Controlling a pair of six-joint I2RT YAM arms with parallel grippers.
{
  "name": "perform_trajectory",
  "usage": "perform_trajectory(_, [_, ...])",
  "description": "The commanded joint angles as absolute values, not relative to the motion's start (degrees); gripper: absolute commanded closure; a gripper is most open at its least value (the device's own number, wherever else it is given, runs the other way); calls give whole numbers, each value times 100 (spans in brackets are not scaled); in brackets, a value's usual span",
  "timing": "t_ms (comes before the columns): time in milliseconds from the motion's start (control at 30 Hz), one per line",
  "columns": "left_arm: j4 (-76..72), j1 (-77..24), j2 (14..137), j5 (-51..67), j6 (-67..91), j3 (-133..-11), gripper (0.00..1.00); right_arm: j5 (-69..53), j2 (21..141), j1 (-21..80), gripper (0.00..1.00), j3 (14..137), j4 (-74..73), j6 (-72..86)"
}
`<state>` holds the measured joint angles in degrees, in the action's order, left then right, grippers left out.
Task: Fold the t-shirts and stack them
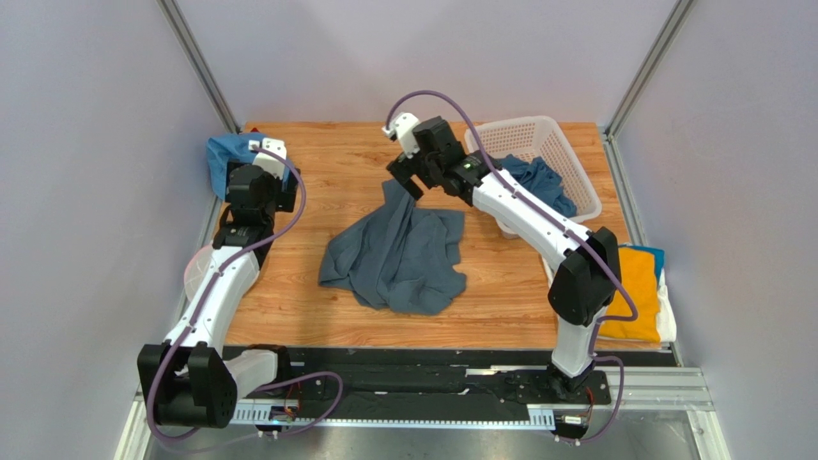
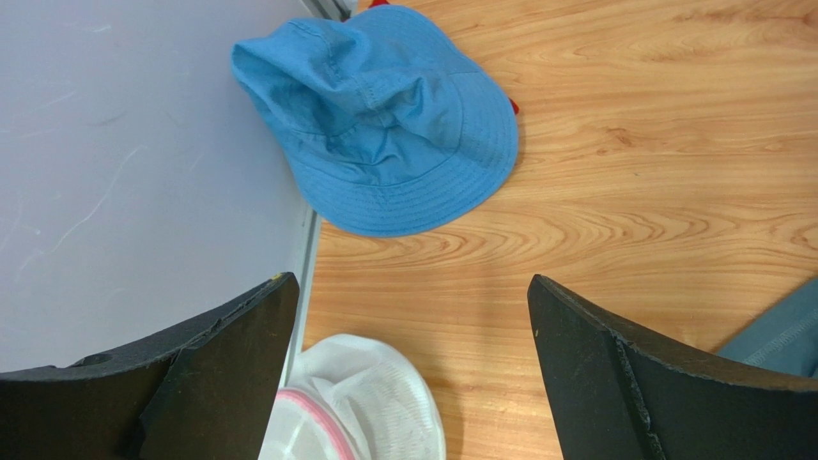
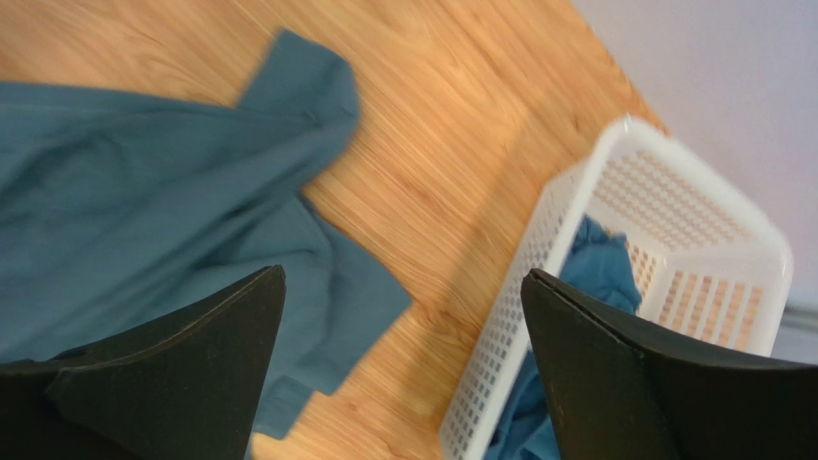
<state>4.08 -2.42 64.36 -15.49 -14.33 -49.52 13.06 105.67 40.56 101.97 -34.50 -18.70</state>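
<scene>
One dark slate-blue t-shirt lies crumpled in the middle of the wooden table, and judging from how it lies, the step in hand is spreading it flat before any fold. The right gripper hovers over the shirt's far end with its fingers wide apart and nothing between them. The left gripper is equally wide and empty. It sits well apart from the shirt at the far left, above bare wood between the blue bucket hat and the white mesh pouch.

To do this well, each arm should probably take one outer corner of the same edge, pinching a single layer rather than a bunched ridge. They should then draw apart and drag the cloth toward the near side so the wrinkles pull out. The left arm has to come over first. One-handed tugging would likely only shift the heap.

The shirt's long axis runs roughly far to near. A narrow bunched end points far, toward the right gripper, and the broad body fans out toward the near edge. Whether that narrow end is collar, sleeve or hem I cannot tell.

More dark blue shirts sit in the white basket at the far right. A mustard-yellow shirt lies on the pile at the right edge.
</scene>
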Motion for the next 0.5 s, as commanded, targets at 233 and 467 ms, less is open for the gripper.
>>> perform_trajectory(233, [703, -193, 6970, -703, -1889, -5045, 3, 739, 11126, 2752, 1, 9967, -3357, -1758])
perform_trajectory(467, [677, -193, 6970, -650, -2021, -4948, 3, 650, 11627, 2479, 6, 9923, -3489, -1784])
